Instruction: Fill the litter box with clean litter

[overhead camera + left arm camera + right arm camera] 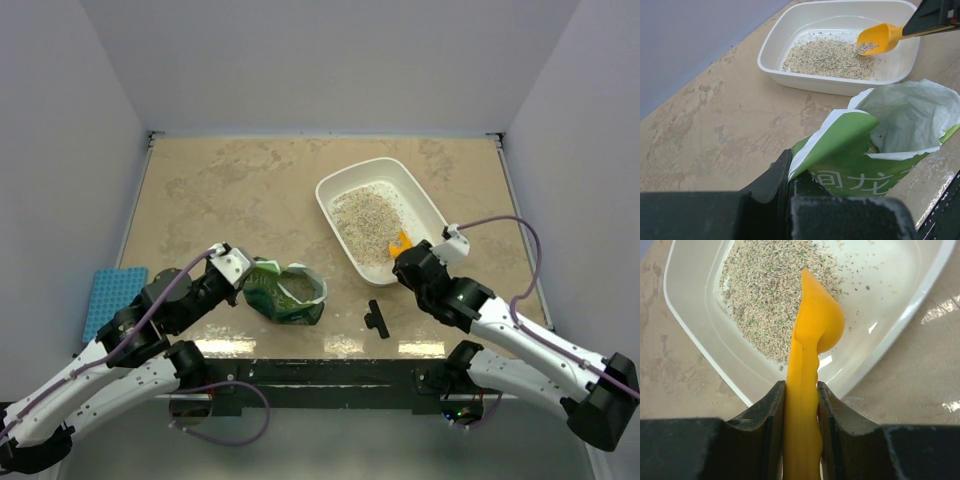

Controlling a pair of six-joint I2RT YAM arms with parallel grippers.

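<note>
My right claw (801,390) is clamped on a yellow scoop (817,325), whose handle end is cut off from view. Below it, just right of centre on the desk (230,190), the white litter box (405,180) holds a thin, speckled beige patch of clean litter (368,220). My left claw (787,167) pinches the green bag (850,150), whose inside shows through its open mouth.

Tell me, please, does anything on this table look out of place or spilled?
One thing: a small black T-shaped piece lies loose near the front edge of the table, apart from the green bag and the litter box. It belongs to nothing visible. Nothing looks clearly spilled.
</note>
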